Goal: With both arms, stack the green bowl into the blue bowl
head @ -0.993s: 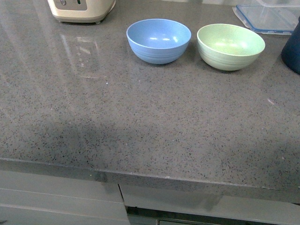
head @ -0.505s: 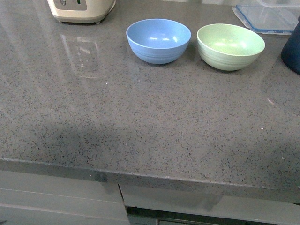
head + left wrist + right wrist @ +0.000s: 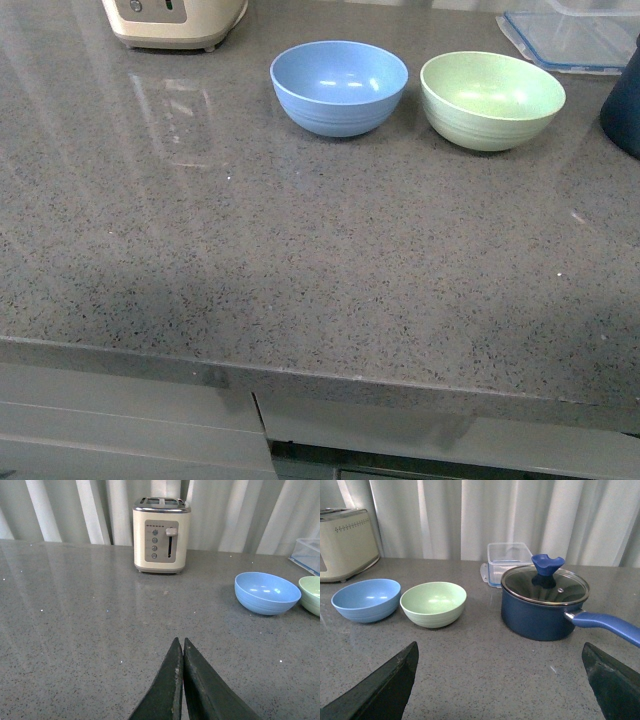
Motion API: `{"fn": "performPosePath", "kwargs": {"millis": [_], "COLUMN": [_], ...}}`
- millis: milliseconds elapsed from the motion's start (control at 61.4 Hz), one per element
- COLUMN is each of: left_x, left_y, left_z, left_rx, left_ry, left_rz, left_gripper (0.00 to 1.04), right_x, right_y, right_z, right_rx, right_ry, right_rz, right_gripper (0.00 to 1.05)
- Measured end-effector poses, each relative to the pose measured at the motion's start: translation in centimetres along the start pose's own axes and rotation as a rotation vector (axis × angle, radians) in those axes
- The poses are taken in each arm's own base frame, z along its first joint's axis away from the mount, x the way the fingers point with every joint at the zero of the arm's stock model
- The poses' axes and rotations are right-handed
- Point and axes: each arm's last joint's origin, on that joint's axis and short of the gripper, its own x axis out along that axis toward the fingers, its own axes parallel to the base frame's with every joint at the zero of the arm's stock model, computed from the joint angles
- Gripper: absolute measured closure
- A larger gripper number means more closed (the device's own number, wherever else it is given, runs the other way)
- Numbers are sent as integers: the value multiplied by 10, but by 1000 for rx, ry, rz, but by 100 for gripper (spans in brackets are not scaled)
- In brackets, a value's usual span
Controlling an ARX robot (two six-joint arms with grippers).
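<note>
Nothing is moving since a second ago: the blue bowl (image 3: 339, 87) is sitting at twelve o'clock on the counter (image 3: 300, 260), with the green bowl (image 3: 492, 99) just beside it at its three o'clock, not touching. The left pincer (image 3: 180, 642) is hanging closed and empty, the right pincer (image 3: 500, 650) gaping wide. Stacking is seemingly not yet starting.

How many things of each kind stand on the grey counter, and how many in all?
Bowls: 2, the blue bowl and the green bowl
Toaster: 1
Saucepan with a glass lid: 1
Clear container: 1
Total: 5
</note>
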Motion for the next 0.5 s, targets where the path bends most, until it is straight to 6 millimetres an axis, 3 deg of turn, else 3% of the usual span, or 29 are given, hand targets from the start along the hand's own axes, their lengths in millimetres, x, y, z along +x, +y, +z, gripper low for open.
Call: {"fn": "performPosePath", "kwargs": {"millis": [114,309,440,505], "left_x": [0,0,0,0], "left_y": [0,0,0,0], "left_z": [0,0,0,0], "left_rx": [0,0,0,0], "left_ry": [1,1,0,1], "left_rz": [0,0,-3,-2], "left_gripper": [101,68,43,27], "right_x": [0,0,11,29], "right_y": [0,0,7,16], "right_z": [0,0,7,14], "right_rx": [0,3,280,298], "right_ry": [0,9,551,655], "right_rz": [0,15,330,366], "right_gripper": [10,10,10,10]}}
